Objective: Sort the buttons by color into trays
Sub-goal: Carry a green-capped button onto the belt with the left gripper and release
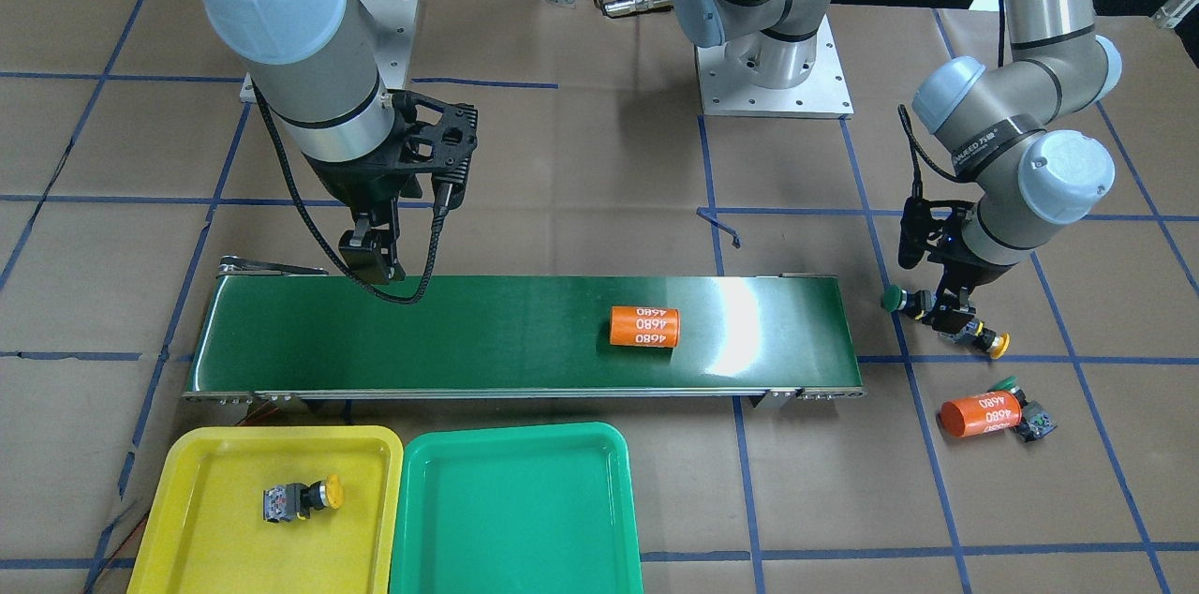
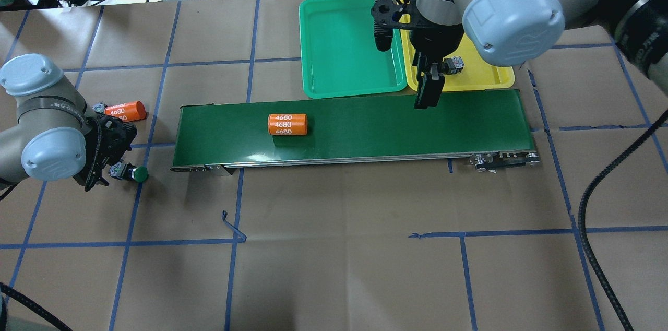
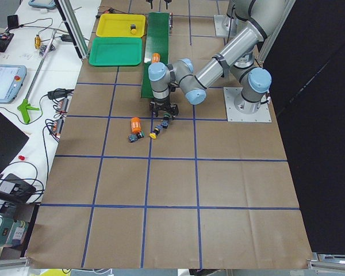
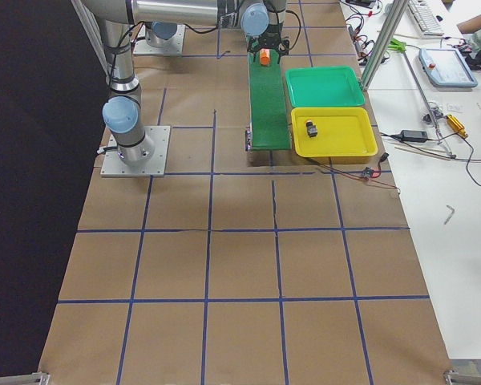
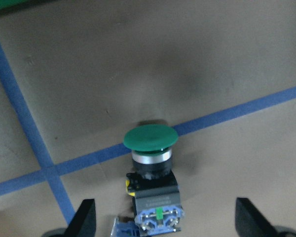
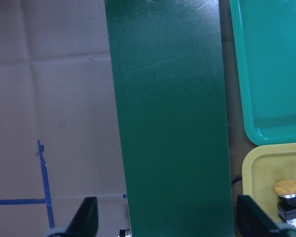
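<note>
A green-capped button (image 5: 150, 139) lies on the paper between the wide-open fingers of my left gripper (image 5: 165, 224); it also shows in the front view (image 1: 895, 299). A yellow-capped button (image 1: 988, 341) lies right beside it under the left gripper (image 1: 951, 313). Another green button (image 1: 1030, 421) lies behind an orange cylinder. One yellow button (image 1: 304, 498) lies in the yellow tray (image 1: 187, 472). The green tray (image 1: 515, 528) holds nothing. My right gripper (image 1: 370, 261) is open and empty above the belt's end near the trays.
A long dark green conveyor belt (image 1: 421, 332) carries an orange "4680" cylinder (image 1: 643, 326). A second orange cylinder (image 1: 979, 414) lies on the paper near the left arm. Cables and tools lie beyond the table's far edge in the overhead view.
</note>
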`<action>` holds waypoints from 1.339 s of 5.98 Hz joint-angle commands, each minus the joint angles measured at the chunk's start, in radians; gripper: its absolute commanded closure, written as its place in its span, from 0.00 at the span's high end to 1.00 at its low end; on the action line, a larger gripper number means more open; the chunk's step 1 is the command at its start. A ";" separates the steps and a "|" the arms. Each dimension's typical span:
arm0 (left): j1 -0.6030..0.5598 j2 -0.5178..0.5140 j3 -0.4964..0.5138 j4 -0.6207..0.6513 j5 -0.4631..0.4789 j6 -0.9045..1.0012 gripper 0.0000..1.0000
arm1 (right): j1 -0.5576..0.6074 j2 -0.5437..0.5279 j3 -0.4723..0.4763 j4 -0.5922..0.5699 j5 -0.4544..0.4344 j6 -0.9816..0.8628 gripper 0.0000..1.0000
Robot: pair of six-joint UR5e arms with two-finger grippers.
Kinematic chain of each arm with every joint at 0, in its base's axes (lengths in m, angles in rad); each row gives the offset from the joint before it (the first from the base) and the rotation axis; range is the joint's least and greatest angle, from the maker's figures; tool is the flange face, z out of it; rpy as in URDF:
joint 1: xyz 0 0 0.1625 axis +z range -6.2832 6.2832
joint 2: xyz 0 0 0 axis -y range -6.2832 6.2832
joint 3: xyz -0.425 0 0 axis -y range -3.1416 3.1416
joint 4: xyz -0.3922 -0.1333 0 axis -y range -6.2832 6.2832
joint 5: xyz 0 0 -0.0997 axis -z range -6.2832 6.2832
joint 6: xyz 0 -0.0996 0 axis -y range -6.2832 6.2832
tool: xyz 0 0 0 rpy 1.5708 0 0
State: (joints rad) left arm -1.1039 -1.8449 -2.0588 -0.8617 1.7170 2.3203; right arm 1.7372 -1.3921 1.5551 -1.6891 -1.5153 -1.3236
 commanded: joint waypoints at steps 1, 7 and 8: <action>0.025 -0.045 -0.012 0.022 -0.037 0.005 0.95 | 0.013 0.001 0.010 0.006 0.003 0.006 1.00; 0.018 0.002 0.005 0.024 -0.036 -0.086 0.00 | 0.027 0.002 0.043 -0.033 0.003 -0.005 1.00; 0.006 0.054 0.063 -0.148 -0.042 -0.179 0.00 | 0.027 0.004 0.045 -0.049 0.004 -0.005 1.00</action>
State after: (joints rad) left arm -1.0881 -1.8373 -2.0360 -0.8846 1.6800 2.2196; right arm 1.7640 -1.3893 1.5986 -1.7230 -1.5121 -1.3278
